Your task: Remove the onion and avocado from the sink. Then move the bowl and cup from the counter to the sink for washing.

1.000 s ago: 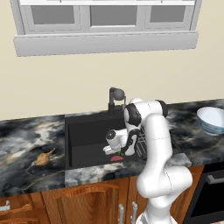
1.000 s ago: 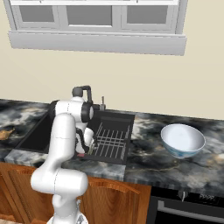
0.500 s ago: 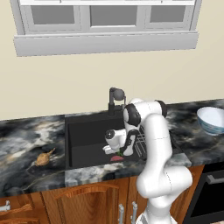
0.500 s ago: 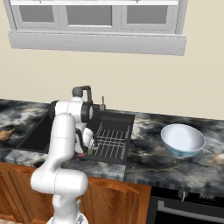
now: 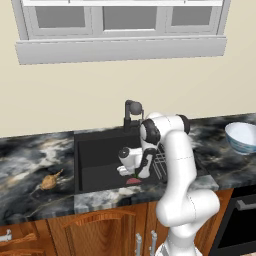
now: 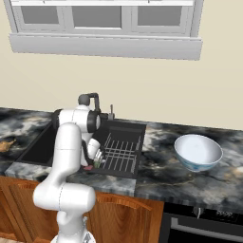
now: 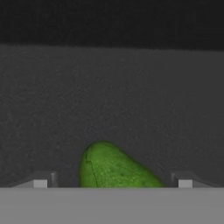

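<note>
A: Avocado (image 7: pixel 116 168) lies on the sink (image 5: pixel 97 159) floor, at six o'clock in the hand view, between our fingertips (image 7: pixel 40 183).

B: The gripper (image 7: pixel 113 183) stands wide open, a tip on either side of the fruit, gripping nothing yet.

A: We judge it light, firm and smooth-skinned, likely to roll or squirt out. We'd take it across the fat middle.

B: Its lower part is cut off, so whether the pads touch it we cannot tell.

A: The onion (image 5: pixel 48 181) sits on the counter (image 5: pixel 35 160) at nine o'clock of the basin; the bowl (image 6: pixel 198 152) waits at three o'clock.
</note>
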Motion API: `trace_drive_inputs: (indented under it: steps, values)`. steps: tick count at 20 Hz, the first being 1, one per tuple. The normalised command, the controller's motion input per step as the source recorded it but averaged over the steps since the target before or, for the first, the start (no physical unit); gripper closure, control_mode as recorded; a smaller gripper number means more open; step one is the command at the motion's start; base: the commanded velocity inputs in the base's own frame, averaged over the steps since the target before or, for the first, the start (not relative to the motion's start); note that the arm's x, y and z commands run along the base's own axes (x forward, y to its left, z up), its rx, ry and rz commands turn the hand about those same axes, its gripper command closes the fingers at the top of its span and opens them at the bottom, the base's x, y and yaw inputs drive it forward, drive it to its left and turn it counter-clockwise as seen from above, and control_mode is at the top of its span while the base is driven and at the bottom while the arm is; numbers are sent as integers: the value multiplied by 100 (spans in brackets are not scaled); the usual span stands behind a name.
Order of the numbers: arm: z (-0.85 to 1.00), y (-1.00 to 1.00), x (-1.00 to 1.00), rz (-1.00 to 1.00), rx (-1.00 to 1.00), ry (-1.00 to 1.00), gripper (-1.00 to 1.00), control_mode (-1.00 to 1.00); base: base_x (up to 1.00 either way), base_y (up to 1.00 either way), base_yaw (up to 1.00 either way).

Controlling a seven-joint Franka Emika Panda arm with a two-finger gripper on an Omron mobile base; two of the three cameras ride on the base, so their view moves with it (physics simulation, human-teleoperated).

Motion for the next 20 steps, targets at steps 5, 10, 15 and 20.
trace_drive_inputs:
  steps: [5, 10, 15, 20]
  values:
    - [-9, 7, -11, -8, 0, 0, -100, -100, 0, 0, 0]
    - [-6, 10, -15, -8, 0, 0, -100, -100, 0, 0, 0]
    - [-8, 11, -17, -8, 0, 0, -100, -100, 0, 0, 0]
    - [-10, 12, -19, -9, 0, 0, -100, -100, 0, 0, 0]
